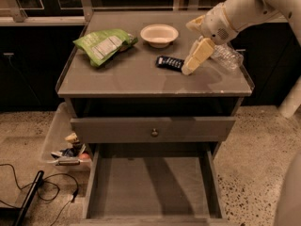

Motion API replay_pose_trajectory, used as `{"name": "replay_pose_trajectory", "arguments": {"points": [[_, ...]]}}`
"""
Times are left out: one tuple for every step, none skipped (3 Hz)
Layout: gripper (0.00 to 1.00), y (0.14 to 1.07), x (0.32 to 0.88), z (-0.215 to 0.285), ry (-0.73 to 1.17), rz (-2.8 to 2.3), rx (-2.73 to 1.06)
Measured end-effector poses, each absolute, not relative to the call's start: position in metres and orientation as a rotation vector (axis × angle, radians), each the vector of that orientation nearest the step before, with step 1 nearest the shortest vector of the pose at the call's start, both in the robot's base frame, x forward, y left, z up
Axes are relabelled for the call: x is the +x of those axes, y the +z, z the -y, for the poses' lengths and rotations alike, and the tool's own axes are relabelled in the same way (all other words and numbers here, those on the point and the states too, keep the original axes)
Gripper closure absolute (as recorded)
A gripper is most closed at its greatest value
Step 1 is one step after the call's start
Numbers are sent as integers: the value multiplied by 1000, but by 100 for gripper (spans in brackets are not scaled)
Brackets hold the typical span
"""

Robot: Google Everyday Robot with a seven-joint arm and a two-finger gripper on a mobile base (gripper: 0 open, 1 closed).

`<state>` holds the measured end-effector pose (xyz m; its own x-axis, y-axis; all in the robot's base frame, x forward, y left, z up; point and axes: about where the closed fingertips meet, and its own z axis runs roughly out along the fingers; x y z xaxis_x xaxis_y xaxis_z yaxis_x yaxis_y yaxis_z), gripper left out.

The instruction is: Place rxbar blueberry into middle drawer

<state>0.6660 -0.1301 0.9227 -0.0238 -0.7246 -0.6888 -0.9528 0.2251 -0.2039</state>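
The rxbar blueberry [169, 62], a small dark bar with white lettering, lies flat on the grey cabinet top [141, 76], right of centre. My gripper [189, 68] hangs from the cream arm coming in from the upper right. Its tip is just right of the bar, well above the tabletop. The middle drawer [151, 182] is pulled out below, with a bare grey floor and low side walls.
A green chip bag [104, 44] lies at the top's left. A white bowl [159, 34] stands at the back centre. A clear plastic bottle [226, 57] lies at the right, behind the gripper. A drawer front with a round knob [154, 132] sits above the open drawer. A clear bin of clutter [66, 147] and cables [28, 192] are on the floor at the left.
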Motion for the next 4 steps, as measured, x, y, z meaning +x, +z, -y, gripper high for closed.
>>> {"name": "replay_pose_trajectory", "arguments": {"points": [[0,899,677,121,589,-1854,-1523],[0,884,688,113,644,-1910,-1517],[0,875,699,111,606,-1961,-1516],[0,867,708,115,534,-2003,-1516]]}}
